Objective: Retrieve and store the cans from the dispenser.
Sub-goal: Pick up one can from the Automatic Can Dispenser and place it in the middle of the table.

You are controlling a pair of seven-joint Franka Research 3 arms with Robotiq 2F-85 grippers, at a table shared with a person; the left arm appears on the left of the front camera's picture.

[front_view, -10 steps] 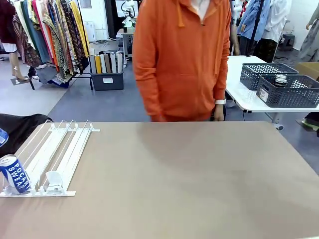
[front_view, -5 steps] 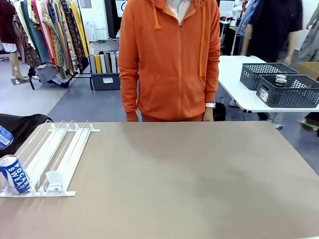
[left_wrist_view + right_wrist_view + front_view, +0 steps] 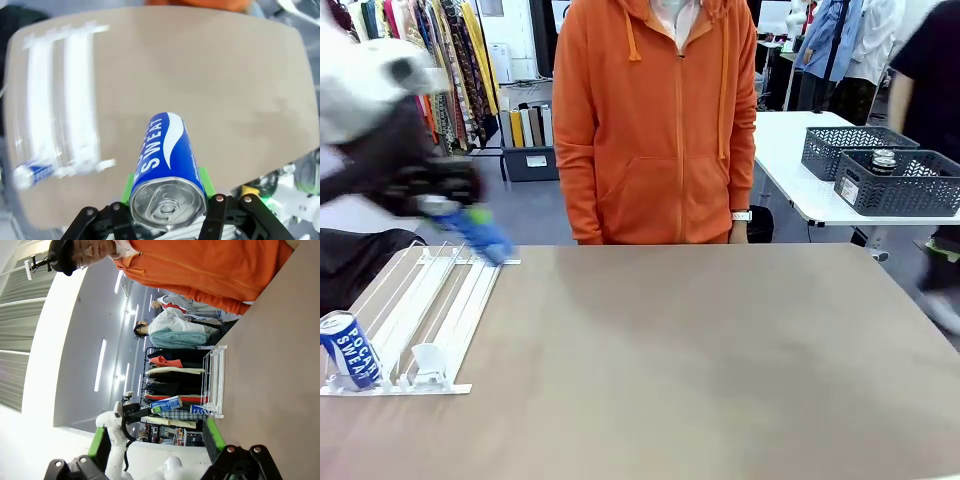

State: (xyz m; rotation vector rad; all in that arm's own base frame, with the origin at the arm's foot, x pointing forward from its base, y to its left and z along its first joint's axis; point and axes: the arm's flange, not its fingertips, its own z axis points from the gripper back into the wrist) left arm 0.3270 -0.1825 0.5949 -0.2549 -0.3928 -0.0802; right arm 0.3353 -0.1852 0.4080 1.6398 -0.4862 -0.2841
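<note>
Squarely between green pads (image 3: 206,179) of the pinching left hand (image 3: 167,186): Pocari Sweat can (image 3: 167,150).

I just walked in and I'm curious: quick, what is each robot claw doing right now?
Left gripper: shut on a blue Pocari Sweat can.
Right gripper: open, holding nothing.

**Colour rundown**

Gripped can (image 3: 167,150): blue, white wave, white "SWEAT" lettering, silver top.
Lane can (image 3: 348,350): same blue, white "POCARI SWEAT" print, silver top.
Dispenser (image 3: 472,305): white rails.
Left fingers (image 3: 206,179): green pads on black frame.
Right fingers (image 3: 214,439): same green on black.
Bench (image 3: 700,360): plain tan-brown.
Person's hoodie (image 3: 660,130): orange.
Baskets (image 3: 900,185): dark grey mesh.
</note>
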